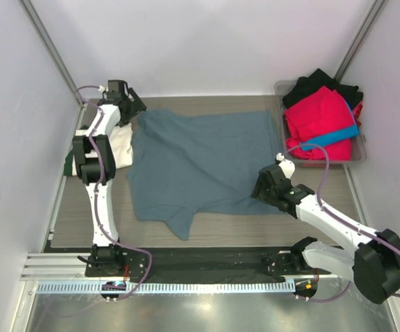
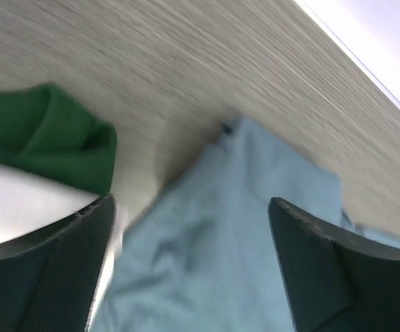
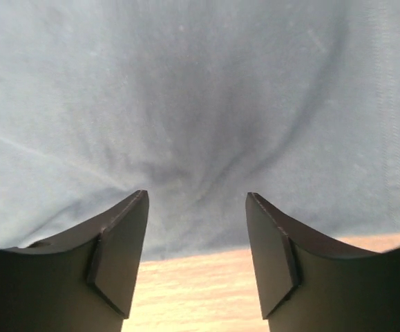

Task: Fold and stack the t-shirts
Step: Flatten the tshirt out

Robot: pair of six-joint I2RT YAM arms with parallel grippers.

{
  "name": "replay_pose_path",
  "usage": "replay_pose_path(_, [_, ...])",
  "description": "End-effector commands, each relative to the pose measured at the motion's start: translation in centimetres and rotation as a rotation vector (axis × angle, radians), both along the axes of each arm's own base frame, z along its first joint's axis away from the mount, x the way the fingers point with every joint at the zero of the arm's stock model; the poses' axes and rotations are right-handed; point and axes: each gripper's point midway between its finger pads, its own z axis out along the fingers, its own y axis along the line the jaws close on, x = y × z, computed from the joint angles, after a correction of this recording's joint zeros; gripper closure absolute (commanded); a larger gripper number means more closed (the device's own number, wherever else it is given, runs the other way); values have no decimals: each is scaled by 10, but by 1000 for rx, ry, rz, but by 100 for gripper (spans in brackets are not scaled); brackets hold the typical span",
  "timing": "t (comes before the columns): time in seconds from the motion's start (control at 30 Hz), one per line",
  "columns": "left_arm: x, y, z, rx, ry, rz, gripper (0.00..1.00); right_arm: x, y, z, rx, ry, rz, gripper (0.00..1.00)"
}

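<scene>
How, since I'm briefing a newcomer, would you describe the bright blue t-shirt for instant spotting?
At the table's far right corner sits a heaped grey bin. The bright blue t-shirt is the narrow strip near its front, between red cloth, the bin's only blue.

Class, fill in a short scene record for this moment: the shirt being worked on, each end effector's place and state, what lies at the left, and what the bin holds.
Shirt in work: slate blue-grey t-shirt, spread on the table, not yet folded
Left end effector: open, over the shirt's far left corner
Right end effector: open, over the shirt's near right hem
Left edge: cream-white t-shirt and dark green t-shirt
Bin: red t-shirt, black t-shirt, bright blue t-shirt, heaped unfolded
</scene>
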Motion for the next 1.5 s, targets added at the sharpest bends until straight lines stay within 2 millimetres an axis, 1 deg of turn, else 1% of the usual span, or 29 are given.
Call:
replay_pose_path(0.0, [-23,-23,127,108,-211,-39,1,-3,-12,18,-33,-37,-32,34])
replay_pose_path(0.07, [-47,-17,134,154,-194,57,0,-2,-24,28,-60,-74,-78,29])
replay_pose_path(0.1, [-59,-17,165,124,-259,81,0,-4,-30,29,-72,-75,-106,29])
replay_pose_path(0.13, [-76,-17,142,102,-212,79,0,-4,-35,32,-77,-83,-133,29])
replay_pose_path(0.2, [-90,-25,145,35,-229,57,1,-4,-43,35,-87,-91,-169,30])
replay_pose_path(0.23, [-104,-29,152,20,-237,39,0,-3,-50,34,-81,-86,-217,32])
replay_pose_path(0.3, [-124,-44,151,-31,-218,-38,0,-4,-56,30,-72,-56,-248,34])
replay_pose_path(0.4, [-167,-58,139,-30,-167,-88,3,-3,-59,25,-32,-15,-276,40])
replay_pose_path(0.43, [-183,-57,150,-15,-189,-83,2,-4,-57,24,-24,-11,-276,42])
replay_pose_path(0.47, [-203,-61,129,0,-141,-95,2,-3,-53,25,-8,-14,-263,45])
replay_pose_path(0.5, [-215,-59,121,15,-123,-90,3,2,-47,28,19,-35,-237,46])
replay_pose_path(0.53, [-228,-56,118,25,-114,-80,3,3,-35,30,58,-34,-182,47])
replay_pose_path(0.57, [-244,-56,128,27,-143,-79,3,5,-26,32,61,-43,-118,47])
replay_pose_path(0.6, [-269,-53,115,22,-124,-69,3,6,-5,38,80,-63,-16,48])
replay_pose_path(0.63, [-277,-52,96,17,-79,-64,2,5,8,42,98,-69,31,48])
replay_pose_path(0.67, [-291,-51,103,2,-116,-64,2,4,19,44,98,-67,84,48])
replay_pose_path(0.7, [-307,-48,82,3,-80,-59,2,0,44,51,118,-79,181,49])
replay_pose_path(0.77, [-323,-45,76,-3,-86,-48,2,-8,68,46,121,-36,270,49])
replay_pose_path(0.8, [-332,-43,81,-3,-109,-44,2,-9,83,53,131,-45,306,49])
replay_pose_path(0.83, [-343,-40,70,8,-88,-45,1,-22,103,46,118,-14,376,49])
replay_pose_path(0.9, [-359,-35,63,21,-80,-46,1,-28,127,52,124,-30,420,49])
replay_pose_path(0.93, [-368,-33,52,15,-51,-25,1,-43,147,53,138,-25,474,49])
replay_pose_path(0.97, [-371,-47,52,-42,-59,-59,1,-45,158,51,138,-27,483,49])
replay_pose_path(1.0, [-373,-49,52,-59,-69,-55,1,-50,166,50,144,-23,496,50])
replay_pose_path(1.03, [-378,-47,47,-68,-67,-31,1,-62,180,50,162,-20,529,50])
replay_pose_path(1.17, [-387,-30,38,-45,-50,82,0,-82,214,43,189,-4,599,54])
replay_pose_path(1.3, [-386,-24,42,-51,-66,136,0,-98,247,40,194,8,662,54])
replay_pose_path(1.33, [-386,-21,44,-44,-70,152,0,-103,253,30,181,26,670,53])
replay_pose_path(1.47, [-387,-9,50,12,-51,199,0,-119,280,19,217,52,705,48])
